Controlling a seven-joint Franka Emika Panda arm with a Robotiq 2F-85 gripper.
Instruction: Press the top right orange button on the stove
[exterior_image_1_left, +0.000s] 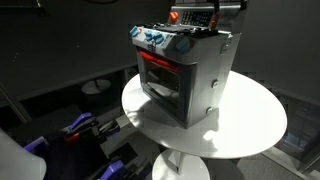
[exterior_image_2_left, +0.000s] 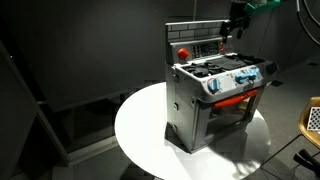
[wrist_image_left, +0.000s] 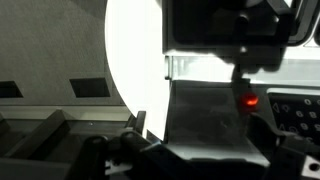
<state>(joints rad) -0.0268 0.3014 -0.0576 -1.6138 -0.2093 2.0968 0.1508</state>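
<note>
The silver-grey toy stove with a red-handled door and blue-and-white knobs stands on the round white table; it also shows in the other exterior view. Its raised back panel carries orange-red buttons. My gripper is at the panel's upper right end, fingers apart, and appears at the top of an exterior view. In the wrist view the fingertips point at a glowing orange button. Whether they touch it is unclear.
The white tabletop extends around the stove. Dark walls and a dark floor surround the table. Dark equipment with purple parts lies on the floor beside the table. A yellow-rimmed object sits at the frame's edge.
</note>
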